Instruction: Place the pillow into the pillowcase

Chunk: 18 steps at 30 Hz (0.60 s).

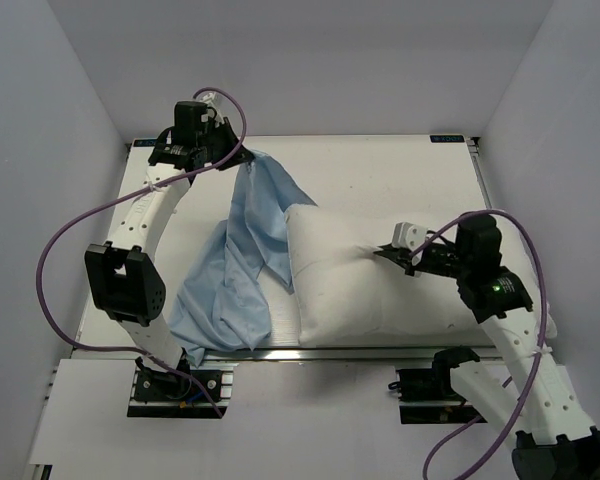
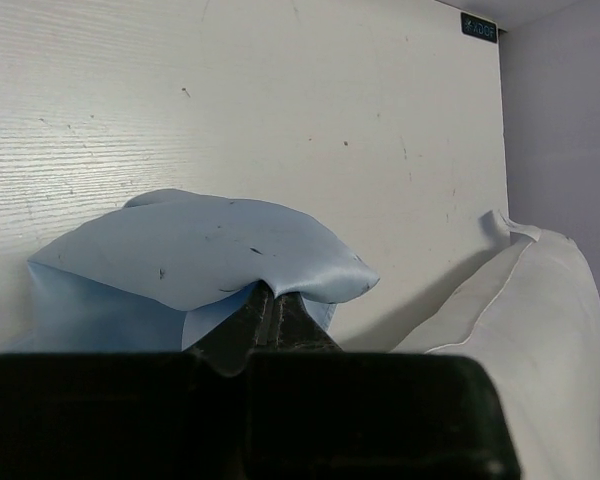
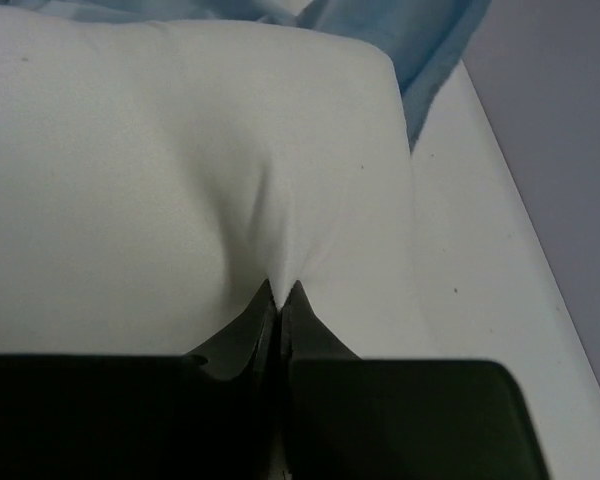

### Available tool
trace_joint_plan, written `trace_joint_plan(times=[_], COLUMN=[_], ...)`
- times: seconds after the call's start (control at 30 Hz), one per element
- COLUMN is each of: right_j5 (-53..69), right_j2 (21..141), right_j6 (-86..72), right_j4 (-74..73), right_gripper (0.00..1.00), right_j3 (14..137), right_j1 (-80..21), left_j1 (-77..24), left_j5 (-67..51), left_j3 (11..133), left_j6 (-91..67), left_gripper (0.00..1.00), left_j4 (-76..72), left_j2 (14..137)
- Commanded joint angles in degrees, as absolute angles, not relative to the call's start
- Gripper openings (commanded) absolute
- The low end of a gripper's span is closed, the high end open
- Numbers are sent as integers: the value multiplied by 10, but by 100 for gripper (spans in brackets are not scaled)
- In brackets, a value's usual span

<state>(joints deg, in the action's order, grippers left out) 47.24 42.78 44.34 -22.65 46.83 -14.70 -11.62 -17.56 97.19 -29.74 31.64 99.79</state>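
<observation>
Pillow: lies on the right half of the table, with its near edge along the table's near edge.
Pillowcase: lies left of the pillow and touches its left edge. It runs from the near left of the table to the far left, where it is raised.
Left gripper: jaws pressed together, pinching a fold of the pillowcase at the far left.
Right gripper: jaws pressed together, pinching the pillow's top cover, which puckers towards the tips.
Around: a purple cable loops beside each arm, and grey walls close in the left, far and right sides.
In the way: the plump pillow presses against the hanging cloth.
Top view only: both arms and the whole spread of cloth.
Left wrist view only: a pointed pillow corner curling up to the right of the pinched cloth, and a dark label at the table's far edge.
Right wrist view only: the creases at the pinch, with blue cloth beyond the pillow's far edge.
</observation>
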Motion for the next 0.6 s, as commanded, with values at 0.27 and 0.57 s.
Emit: trace_joint_plan(times=[0.27, 0.57], right_j5=[310, 212], right_j2=[530, 617], right_j6=[474, 558], right_j4=[-34, 61], right_gripper=[0, 0], right_j3=[494, 533], right_j1=[-278, -271], left_j1=[-113, -113], left_j5=[-221, -228], left_j3=[976, 958], left_j6=[-274, -266], left_gripper=[0, 0], left_j4=[331, 331], left_j2=[984, 986])
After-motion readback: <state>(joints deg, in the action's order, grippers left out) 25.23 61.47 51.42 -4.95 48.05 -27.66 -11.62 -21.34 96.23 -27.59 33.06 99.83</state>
